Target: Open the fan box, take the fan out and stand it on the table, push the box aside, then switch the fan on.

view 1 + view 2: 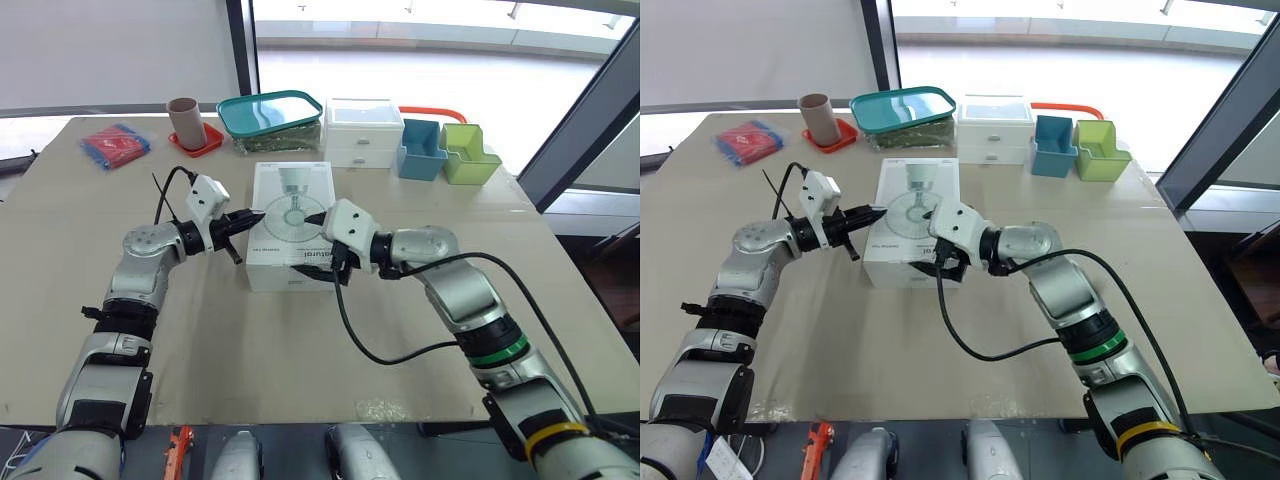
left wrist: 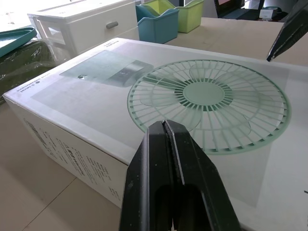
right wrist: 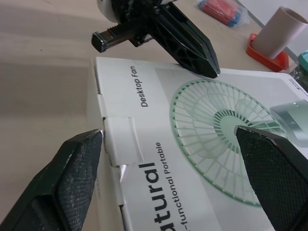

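L gripper point(image 2: 165, 126): 2 fingers are pressing together, clenched on nothing, tip hovering over the 1 fan box point(image 1: 287, 190), maybe touching its top. R gripper point(image 3: 168, 132): 2 fingers are sitting wide apart, released, straddling the box's end flap point(image 3: 120, 139). The box is lying flat and closed mid-table point(image 1: 100, 320).

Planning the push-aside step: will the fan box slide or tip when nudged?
The fan box lies flat and low on the table, so it will probably slide, not tip. Its smooth cardboard looks stiff but may dent under point pressure. With the tuck flap closed, contents should stay in.
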